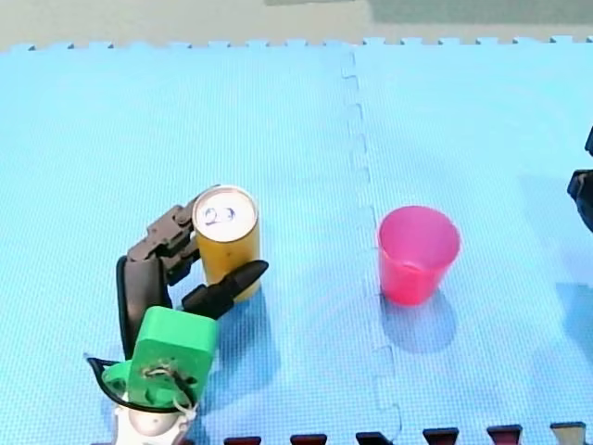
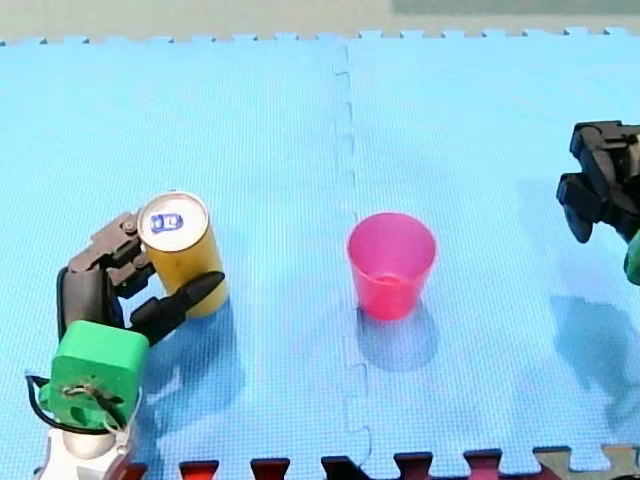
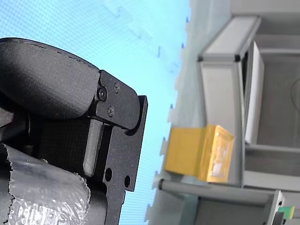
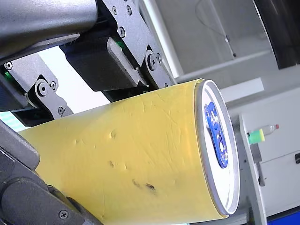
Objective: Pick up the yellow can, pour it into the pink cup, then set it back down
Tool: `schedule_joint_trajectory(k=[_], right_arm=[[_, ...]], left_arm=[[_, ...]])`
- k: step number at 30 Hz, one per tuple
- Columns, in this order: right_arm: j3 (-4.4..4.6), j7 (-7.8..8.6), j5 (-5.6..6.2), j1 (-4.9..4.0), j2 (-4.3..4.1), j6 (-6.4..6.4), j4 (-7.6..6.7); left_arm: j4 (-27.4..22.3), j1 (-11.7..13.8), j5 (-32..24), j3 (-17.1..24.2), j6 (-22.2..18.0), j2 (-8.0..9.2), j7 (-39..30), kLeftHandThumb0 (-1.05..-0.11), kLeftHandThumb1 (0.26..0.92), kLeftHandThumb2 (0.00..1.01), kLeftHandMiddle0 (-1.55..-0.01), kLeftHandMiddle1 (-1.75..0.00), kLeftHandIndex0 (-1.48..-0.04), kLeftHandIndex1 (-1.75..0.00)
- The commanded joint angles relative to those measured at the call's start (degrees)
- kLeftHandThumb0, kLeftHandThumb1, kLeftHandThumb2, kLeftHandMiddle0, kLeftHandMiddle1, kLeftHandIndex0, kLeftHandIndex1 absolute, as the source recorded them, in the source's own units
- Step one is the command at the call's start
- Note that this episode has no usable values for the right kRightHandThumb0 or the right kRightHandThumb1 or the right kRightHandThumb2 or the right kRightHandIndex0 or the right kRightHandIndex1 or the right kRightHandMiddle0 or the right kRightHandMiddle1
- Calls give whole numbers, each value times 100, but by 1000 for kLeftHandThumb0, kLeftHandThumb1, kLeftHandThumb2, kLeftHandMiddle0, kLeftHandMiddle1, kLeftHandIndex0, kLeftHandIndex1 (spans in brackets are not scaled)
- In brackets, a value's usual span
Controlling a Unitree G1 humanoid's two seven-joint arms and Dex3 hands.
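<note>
The yellow cylindrical metal can (image 1: 227,255) stands upright on the blue foam mat (image 1: 278,120), in the near left part of the scene. Its white top face (image 1: 224,215), bearing a blue mark, points upward.

Left hand (image 1: 176,269): closed around the can in a grasp. The black fingers (image 1: 171,232) wrap the can's left and far side. The black thumb (image 1: 227,286) presses against its near right side. The can sits between them, in contact on both sides. The second wrist view confirms this: the can body (image 4: 140,159) lies directly against the finger links (image 4: 108,61). A green block (image 1: 174,348) is mounted at the wrist, nearer than the can.

The pink plastic cup (image 1: 417,255) stands upright, open end up, to the right of the can and well apart from it. A jigsaw seam (image 1: 361,167) in the mat runs between the two objects.

Right hand (image 2: 603,180): located at the far right edge of the scene, above the mat, well apart from the cup. It is open.
</note>
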Motion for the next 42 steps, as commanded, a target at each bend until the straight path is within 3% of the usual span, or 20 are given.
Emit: schedule_joint_trajectory(k=[1,18,26,35,42], right_arm=[[-12,4,16,-35,-48,24,-8],[55,-16,-22,-47,-79,-29,-34],[70,3,-15,-50,-103,-49,-44],[82,-28,-20,-53,-105,-45,-53],[93,-52,-18,-61,-118,-29,-59]], left_arm=[[88,-79,-114,48,-80,-50,-57,-399,803,0,-1314,-17,-1208,-1],[513,-204,-164,95,-256,-134,-60,-372,803,0,-1306,-5,-1204,0],[970,-308,-193,113,-387,-165,-92,-362,805,1,-1304,-3,-1190,0],[1143,-319,420,-177,-429,-27,560,-358,809,1,-1307,-3,-1190,-1],[1365,-388,433,-232,-356,-25,643,-353,813,2,-1309,-3,-1189,0]])
